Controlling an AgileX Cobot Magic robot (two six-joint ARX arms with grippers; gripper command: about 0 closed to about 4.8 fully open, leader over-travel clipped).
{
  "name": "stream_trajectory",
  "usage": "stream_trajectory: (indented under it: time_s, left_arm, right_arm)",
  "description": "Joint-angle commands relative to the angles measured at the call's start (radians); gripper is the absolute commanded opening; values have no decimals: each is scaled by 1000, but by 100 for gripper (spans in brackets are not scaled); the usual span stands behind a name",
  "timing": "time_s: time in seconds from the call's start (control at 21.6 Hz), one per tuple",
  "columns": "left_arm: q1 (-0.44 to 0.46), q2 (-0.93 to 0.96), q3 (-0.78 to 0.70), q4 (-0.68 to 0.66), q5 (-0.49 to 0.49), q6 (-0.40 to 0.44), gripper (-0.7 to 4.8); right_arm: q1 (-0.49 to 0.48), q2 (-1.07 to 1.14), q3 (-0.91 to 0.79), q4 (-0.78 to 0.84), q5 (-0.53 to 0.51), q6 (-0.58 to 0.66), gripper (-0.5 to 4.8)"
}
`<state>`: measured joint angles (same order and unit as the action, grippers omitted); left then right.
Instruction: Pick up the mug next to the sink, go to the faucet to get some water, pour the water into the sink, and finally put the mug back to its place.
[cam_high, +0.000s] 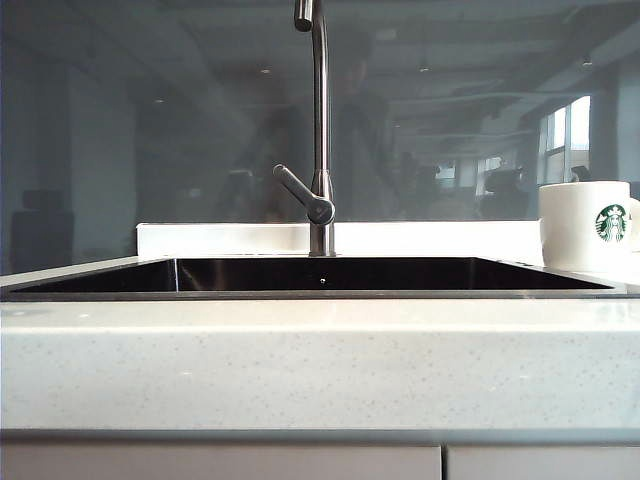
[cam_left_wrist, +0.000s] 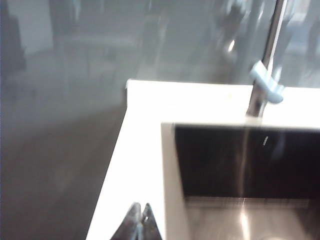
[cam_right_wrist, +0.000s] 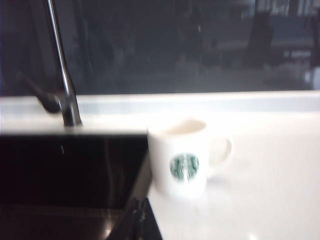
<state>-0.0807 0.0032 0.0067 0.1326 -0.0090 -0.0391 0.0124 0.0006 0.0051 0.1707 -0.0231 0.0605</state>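
Note:
The white mug (cam_high: 585, 226) with a green logo stands upright on the counter right of the sink (cam_high: 320, 275), handle turned away from the basin. The same mug (cam_right_wrist: 181, 157) shows in the right wrist view, just beyond my right gripper (cam_right_wrist: 138, 204), which is shut and empty near the sink's corner. The faucet (cam_high: 319, 130) rises behind the basin, its lever angled to the left. My left gripper (cam_left_wrist: 140, 207) is shut and empty over the counter strip beside the sink (cam_left_wrist: 240, 170). Neither gripper appears in the exterior view.
A speckled white countertop (cam_high: 320, 365) runs along the front, with cabinet fronts below. A dark glass wall (cam_high: 150, 130) stands behind the low white ledge (cam_high: 220, 238). In the left wrist view the counter (cam_left_wrist: 145, 150) ends at an edge with dark floor beyond.

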Motion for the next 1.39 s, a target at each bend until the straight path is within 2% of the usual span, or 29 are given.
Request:
stream_trajectory:
  time_s: [0.05, 0.09, 0.14, 0.19, 0.28, 0.37, 0.42, 0.46, 0.51, 0.56, 0.6, 0.65, 0.69, 0.74, 0.79, 0.83, 0.88, 1.16, 1.39]
  left_arm:
    - [0, 0, 7, 191, -12, -2, -6]
    - [0, 1, 12, 208, -29, -2, -6]
    - [0, 11, 33, 195, -43, -2, -6]
    - [0, 32, 50, 192, -42, -5, -6]
    - [0, 98, 84, 201, -31, -31, -6]
    - [0, 251, 123, 292, -27, -51, -6]
    - [0, 393, 150, 402, 14, -50, -6]
    - [0, 466, 166, 456, 37, -50, -6]
    - [0, 638, 204, 574, 97, -51, -6]
    - [0, 717, 223, 626, 127, -51, -6]
    - [0, 890, 272, 737, 199, -52, -6]
    - [0, 981, 301, 791, 235, -56, -6]
    - [0, 1114, 347, 871, 267, -72, -6]
    - [0, 1178, 371, 912, 277, -86, -6]
    - [0, 1298, 417, 988, 284, -117, -5]
    - [0, 1340, 436, 1015, 284, -127, -5]
    - [-1, 1435, 487, 1051, 302, -131, -5]
    - [-1, 1622, 635, 1058, 420, -138, -1]
    - [0, 1674, 713, 1057, 429, -137, 0]
  right_arm:
    - [-2, 2, 15, 166, 154, 72, -9]
    - [-3, 2, 28, 163, 205, 79, -9]
    - [-3, 20, 66, 162, 307, 78, -9]
    - [-7, 47, 92, 162, 342, 78, -9]
    - [-24, 128, 138, 167, 343, 76, -9]
    - [-62, 307, 189, 230, 276, 73, -8]
    - [-98, 468, 222, 304, 198, 53, -8]
    - [-117, 548, 237, 346, 165, 39, -7]
    - [-169, 737, 270, 464, 94, 6, -5]
    - [-195, 824, 287, 528, 62, -13, -3]
    - [-259, 1001, 325, 661, -29, -24, 26]
    - [-286, 1074, 346, 711, -84, -24, 45]
    - [-338, 1221, 399, 786, -202, -24, 84]
    - [-356, 1276, 423, 802, -253, -24, 102]
    - [-380, 1368, 474, 806, -331, -32, 148]
    - [-385, 1418, 507, 802, -369, -40, 190]
    - [-391, 1504, 561, 799, -382, -63, 236]
    - [-391, 1637, 633, 793, -386, -112, 240]
    - [-369, 1703, 635, 793, -391, -167, 239]
